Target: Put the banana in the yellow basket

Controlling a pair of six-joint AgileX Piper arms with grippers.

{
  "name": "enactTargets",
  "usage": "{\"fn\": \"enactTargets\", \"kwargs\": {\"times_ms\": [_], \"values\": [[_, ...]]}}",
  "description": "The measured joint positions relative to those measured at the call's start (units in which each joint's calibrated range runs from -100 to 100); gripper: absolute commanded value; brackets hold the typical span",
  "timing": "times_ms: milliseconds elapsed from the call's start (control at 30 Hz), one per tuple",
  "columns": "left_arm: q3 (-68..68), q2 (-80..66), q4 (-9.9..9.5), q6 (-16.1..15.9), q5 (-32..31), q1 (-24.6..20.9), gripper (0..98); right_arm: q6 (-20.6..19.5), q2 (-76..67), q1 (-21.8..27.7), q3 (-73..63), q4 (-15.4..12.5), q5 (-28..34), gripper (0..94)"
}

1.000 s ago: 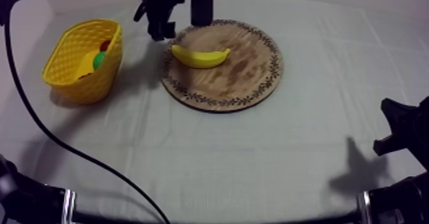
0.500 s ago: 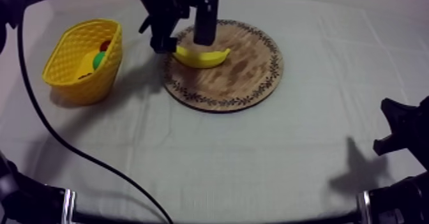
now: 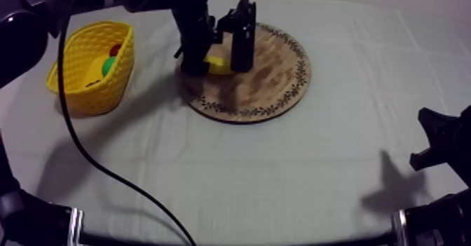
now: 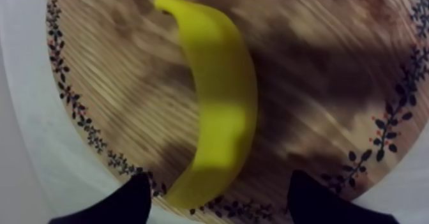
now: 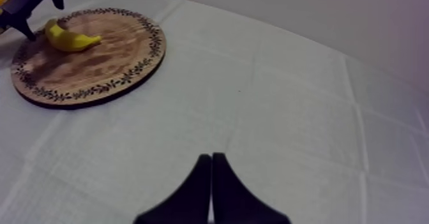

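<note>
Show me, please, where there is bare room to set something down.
Free: the cloth in front of the wooden board and across to the right gripper; the board's right half. Crowded: the left gripper over the banana, near the yellow basket.

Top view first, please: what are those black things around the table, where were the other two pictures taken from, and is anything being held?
They are two robot arms, one at each side of a table. The top view comes from a camera above; the other two come from cameras riding on each arm's wrist. On the table are a round wooden board with a banana on it, and a yellow basket with other toy fruit inside. The left end effector is down at the board, its fingers open on either side of the banana, not gripping it. The right end effector is shut on nothing.
</note>
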Motion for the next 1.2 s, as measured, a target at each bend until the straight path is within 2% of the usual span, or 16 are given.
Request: {"fn": "enactTargets", "kwargs": {"times_ms": [500, 700, 967, 1200], "values": [[-2.4, 4.7, -0.26, -0.4, 0.1, 0.5, 66.8, 0.0, 0.0, 0.0, 0.0, 0.0, 0.0, 0.3], [-3.3, 5.5, -0.06, -1.1, 0.0, 0.5, 52.7, 0.0, 0.0, 0.0, 0.0, 0.0, -0.1, 0.3], [-3.8, 5.7, 0.36, -2.3, -0.1, 0.5, 29.4, 0.0, 0.0, 0.0, 0.0, 0.0, 0.0, 0.3], [-4.1, 5.8, 1.01, -3.0, -0.3, 0.5, 20.6, 0.0, 0.0, 0.0, 0.0, 0.0, 0.0, 0.3]]}}
